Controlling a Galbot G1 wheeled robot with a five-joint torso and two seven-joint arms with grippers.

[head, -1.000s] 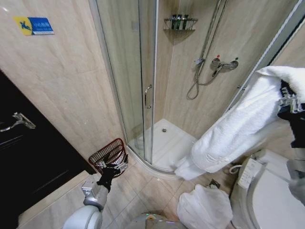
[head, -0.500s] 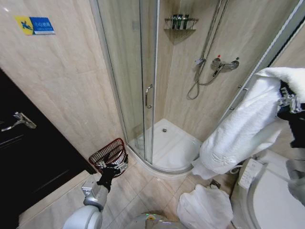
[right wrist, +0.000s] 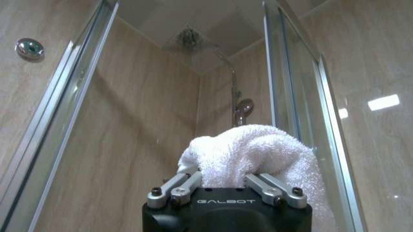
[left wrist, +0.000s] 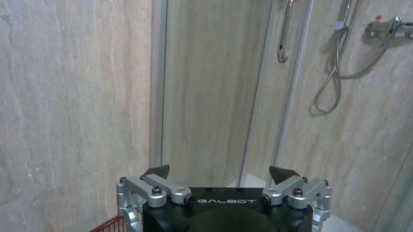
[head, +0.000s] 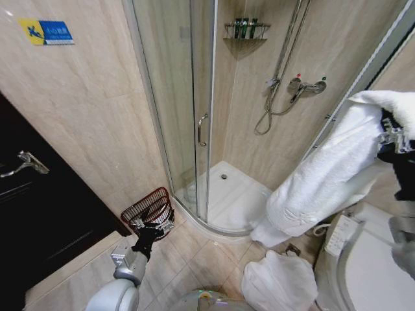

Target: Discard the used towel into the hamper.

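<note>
One white towel (head: 324, 175) hanging from clamped right end effector (head: 391, 137), left end effector (head: 155, 228) open beside reddish-brown wire hamper (head: 148, 206)

Head camera is looking down from high into the bathroom corner, taking in floor and shower stall (head: 214, 116). Both wrist cameras are sitting close behind their fingers, the right one tilting upward; all three are sharing the stall's glass and shower pipe (left wrist: 332, 82).

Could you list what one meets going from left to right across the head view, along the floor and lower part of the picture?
Door handle → hamper with the left gripper at its rim → shower tray → towel heap on the floor → held towel → right gripper.
</note>
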